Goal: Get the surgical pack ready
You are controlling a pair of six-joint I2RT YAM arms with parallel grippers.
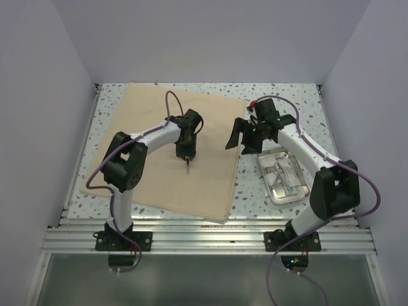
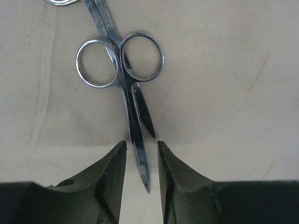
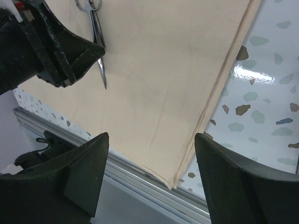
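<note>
Left gripper stood partly open, holding nothing, the scissors tip lying loose between its fingers on the cloth. Right gripper hung wide open, empty, over the cloth's edge.

No legible text or labels.

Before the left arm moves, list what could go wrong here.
1. The scissors seem to lie on the cloth with only a blade tip inside the open left gripper, touching neither side; closing may pinch just that thin tip and let them swing or slip.
2. Dragged, the sharp point could snag the cloth.
3. The right gripper hangs open close by; the two might collide.
</note>
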